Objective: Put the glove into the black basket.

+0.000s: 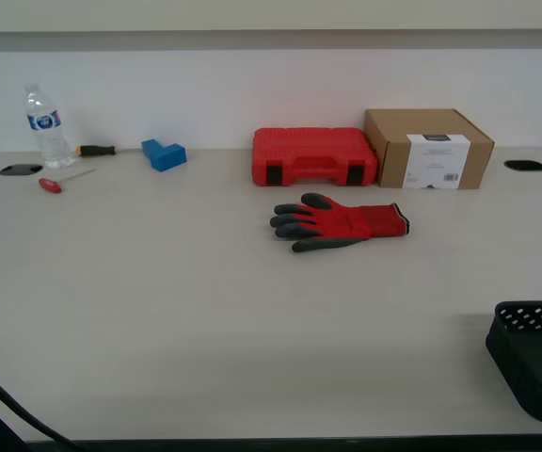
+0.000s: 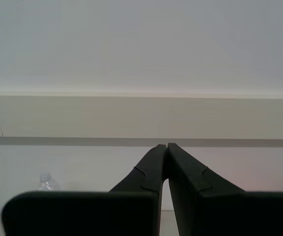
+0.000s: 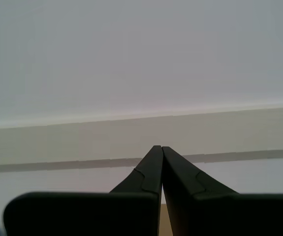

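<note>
Nearest the camera in the exterior view, the black basket sat at about four o'clock on the desk, cut off by the frame edge, its perforated rim showing. One glove lay flat near the middle of the desk, toward one o'clock from centre, dark fingers pointing to nine o'clock and cuff to three o'clock, well apart from the basket, with bare desk between them.

My first gripper had its jaws pressed together at the tips, holding nothing, and pointed at the wall above the desk. My second gripper was likewise closed to a thin seam and empty, aimed at the wall. The glove appeared in neither wrist view, so it lay well away from both sets of jaws.

Just behind the glove, at twelve o'clock from it, stood one red tool case, and beside that, toward two o'clock, one cardboard box with a white label. Far off at ten o'clock were one water bottle, one blue block, one red-handled screwdriver and one dark-handled tool. Two dark cable holes marked the desk's far corners.
</note>
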Robot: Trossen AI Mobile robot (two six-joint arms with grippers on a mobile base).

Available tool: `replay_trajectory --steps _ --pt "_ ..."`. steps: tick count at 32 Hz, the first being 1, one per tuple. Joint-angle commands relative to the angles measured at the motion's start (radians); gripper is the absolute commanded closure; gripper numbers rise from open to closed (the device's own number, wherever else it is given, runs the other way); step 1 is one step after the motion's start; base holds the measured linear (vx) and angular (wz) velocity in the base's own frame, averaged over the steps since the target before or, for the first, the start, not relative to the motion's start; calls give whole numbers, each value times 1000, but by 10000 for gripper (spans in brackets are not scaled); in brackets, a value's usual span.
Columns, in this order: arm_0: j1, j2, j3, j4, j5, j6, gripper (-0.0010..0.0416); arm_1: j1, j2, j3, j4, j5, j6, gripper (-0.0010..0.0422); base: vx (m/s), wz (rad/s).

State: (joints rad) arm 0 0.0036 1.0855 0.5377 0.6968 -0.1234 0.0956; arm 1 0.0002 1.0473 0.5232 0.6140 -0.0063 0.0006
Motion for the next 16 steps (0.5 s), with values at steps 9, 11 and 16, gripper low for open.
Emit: replay_trajectory --steps 9,11,16 --pt "109 445 273 -394 -74 10 405 0 0 0 1 -1 0 412 0 0" --pt "151 556 344 -462 -74 10 405 0 0 0 1 -1 0 412 0 0" --pt "274 793 509 -593 -74 9 405 0 0 0 1 -2 0 412 0 0"
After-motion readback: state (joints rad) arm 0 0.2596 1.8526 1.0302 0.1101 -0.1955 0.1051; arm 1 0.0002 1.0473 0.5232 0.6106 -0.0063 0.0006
